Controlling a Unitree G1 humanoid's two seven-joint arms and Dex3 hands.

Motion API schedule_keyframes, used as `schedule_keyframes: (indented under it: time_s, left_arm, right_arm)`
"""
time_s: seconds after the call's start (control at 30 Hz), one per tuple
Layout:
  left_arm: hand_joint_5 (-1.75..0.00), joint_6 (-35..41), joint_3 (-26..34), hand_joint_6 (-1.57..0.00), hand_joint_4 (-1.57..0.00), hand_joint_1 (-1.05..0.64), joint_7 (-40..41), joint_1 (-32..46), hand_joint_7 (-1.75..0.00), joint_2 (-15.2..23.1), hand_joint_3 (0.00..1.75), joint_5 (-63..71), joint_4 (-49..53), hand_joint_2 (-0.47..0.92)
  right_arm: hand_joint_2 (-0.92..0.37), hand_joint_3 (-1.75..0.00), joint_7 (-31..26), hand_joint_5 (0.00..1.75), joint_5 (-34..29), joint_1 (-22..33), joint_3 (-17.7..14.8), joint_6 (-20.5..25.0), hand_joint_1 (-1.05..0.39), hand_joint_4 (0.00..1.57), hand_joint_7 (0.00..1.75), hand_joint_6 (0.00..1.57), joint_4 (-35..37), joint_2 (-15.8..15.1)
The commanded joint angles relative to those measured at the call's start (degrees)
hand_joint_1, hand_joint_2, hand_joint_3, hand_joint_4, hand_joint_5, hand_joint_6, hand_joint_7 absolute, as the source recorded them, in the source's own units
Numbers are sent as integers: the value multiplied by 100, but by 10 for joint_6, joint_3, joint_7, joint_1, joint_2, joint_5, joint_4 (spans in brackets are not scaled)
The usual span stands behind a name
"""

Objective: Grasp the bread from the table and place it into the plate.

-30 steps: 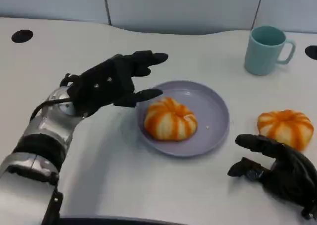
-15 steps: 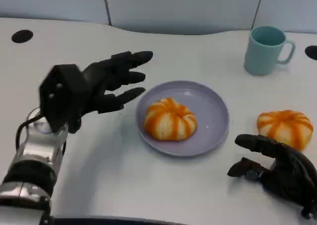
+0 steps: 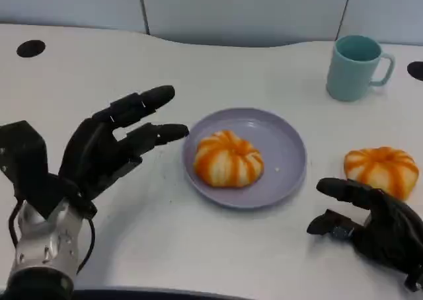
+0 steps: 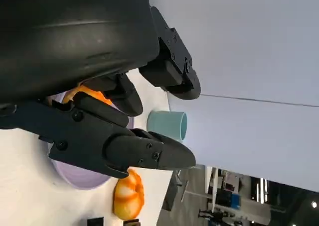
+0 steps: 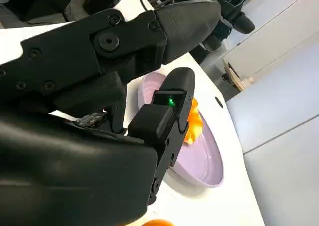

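One orange-striped round bread [image 3: 228, 158] lies in the lilac plate [image 3: 285, 148] at the table's middle. A second, similar bread [image 3: 381, 170] sits on the table to the plate's right. My left hand [image 3: 99, 154] hovers left of the plate, fingers spread and pointing toward it, holding nothing. My right hand [image 3: 370, 224] rests low near the front edge, just in front of the second bread, fingers apart and empty. The left wrist view shows the plate [image 4: 79, 176], the table bread [image 4: 128, 201] and my fingers [image 4: 144, 151]. In the right wrist view the plate [image 5: 199, 161] holds its bread [image 5: 193, 121].
A teal mug [image 3: 357, 65] stands at the back right, handle to the right; it is also in the left wrist view as the mug [image 4: 169, 125]. Black round holes mark the table at the far left [image 3: 30, 47] and far right [image 3: 416, 69].
My left hand has drawn back from the plate's rim toward the front left, its wrist turning. The bread stays in the plate; the right hand has barely moved.
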Motion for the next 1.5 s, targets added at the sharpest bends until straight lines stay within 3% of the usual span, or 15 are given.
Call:
schedule_keyframes:
  time_s: [0.03,0.17,0.5,0.53,0.57,0.67,0.77,0.83,0.9,1.3,1.43,1.5]
  left_arm:
    - [-71,43,15,-71,-64,-62,5,37,-8,-2,21,-26,-40,92]
    - [-94,69,25,-79,-59,-54,27,66,-8,-14,23,-36,-72,92]
    - [-99,83,27,-80,-58,-53,34,75,-8,-18,23,-34,-91,92]
    - [-99,89,35,-81,-58,-53,50,102,-8,-32,23,-44,-105,92]
    - [-112,96,41,-86,-61,-51,64,125,-13,-43,27,-52,-118,92]
    - [-128,114,48,-89,-62,-49,93,162,-21,-61,28,-62,-150,92]
    - [-133,123,43,-88,-61,-48,112,182,-28,-64,28,-52,-169,92]
    - [-140,126,38,-76,-56,-50,120,195,-54,-64,27,-46,-180,92]
    - [-145,127,36,-69,-51,-50,121,201,-67,-64,27,-46,-185,92]
    - [-154,112,39,-65,-54,-45,132,226,-80,-72,30,-46,-190,92]
    - [-156,104,43,-64,-57,-42,139,224,-85,-74,30,-45,-178,92]
    - [-157,102,44,-65,-55,-42,142,224,-89,-74,29,-44,-175,92]
  right_arm:
    - [-92,-7,-13,107,-3,13,-1,18,-37,72,33,93,4,-6]
    - [-92,-9,-8,106,-2,13,-2,14,-35,71,32,92,7,-6]
    - [-92,-10,-6,106,-3,12,-4,14,-35,71,32,92,8,-5]
    - [-92,-10,-8,106,-5,12,-2,12,-35,71,32,92,8,-6]
    - [-92,-10,-6,106,-7,12,-1,8,-36,70,32,93,9,-7]
    - [-92,-8,-9,105,-5,11,-2,18,-37,70,32,93,7,-7]
    - [-92,-7,-15,105,-6,13,-1,21,-37,71,32,94,2,-6]
    - [-92,-6,-19,106,-6,16,1,21,-37,72,32,94,-5,-5]
    - [-92,-7,-19,107,-6,18,2,20,-38,71,32,94,-9,-5]
    - [-92,-11,-4,111,-3,24,4,18,-37,67,32,91,-17,-7]
    - [-92,-15,3,126,-7,24,7,13,-38,57,48,80,-16,-11]
    - [-92,-16,-9,130,-12,28,10,14,-38,55,66,71,-26,-11]
